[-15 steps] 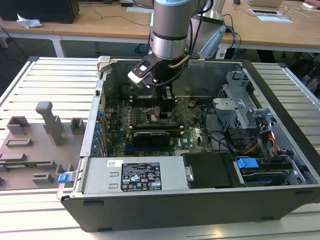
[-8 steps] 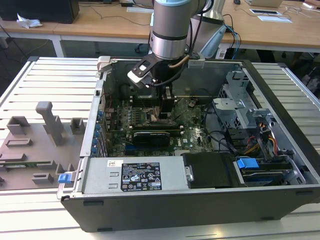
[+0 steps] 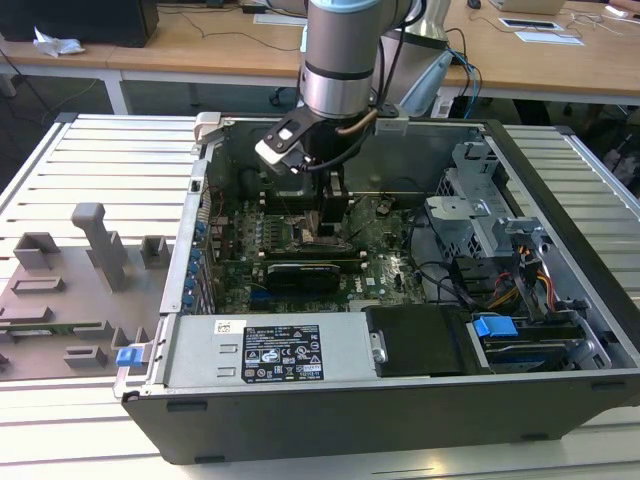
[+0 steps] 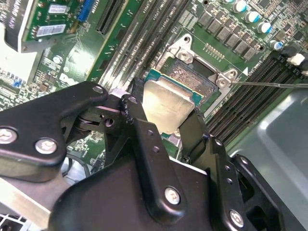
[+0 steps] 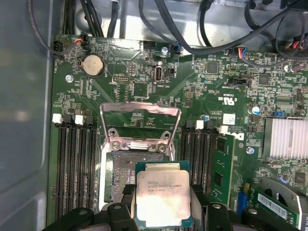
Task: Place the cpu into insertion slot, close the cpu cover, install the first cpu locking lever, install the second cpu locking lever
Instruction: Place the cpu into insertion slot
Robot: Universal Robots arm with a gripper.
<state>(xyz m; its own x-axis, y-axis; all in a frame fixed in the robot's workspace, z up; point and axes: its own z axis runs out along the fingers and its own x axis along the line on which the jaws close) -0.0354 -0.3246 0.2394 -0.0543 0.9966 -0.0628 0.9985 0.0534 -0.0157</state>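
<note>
First wrist view: chip was gripped by pincer, one black finger on each side, shiny top up. Chip hung partly over slot, not sitting in it. Cover stood flipped open, just past slot. Both sat in middle of green board. Exterior view: arm reached down into open computer box on slatted table.

silver-grey cylindrical arm with a pale blue band, white camera block at the wrist, tan cable, matte black pincer links with silver screws
</note>
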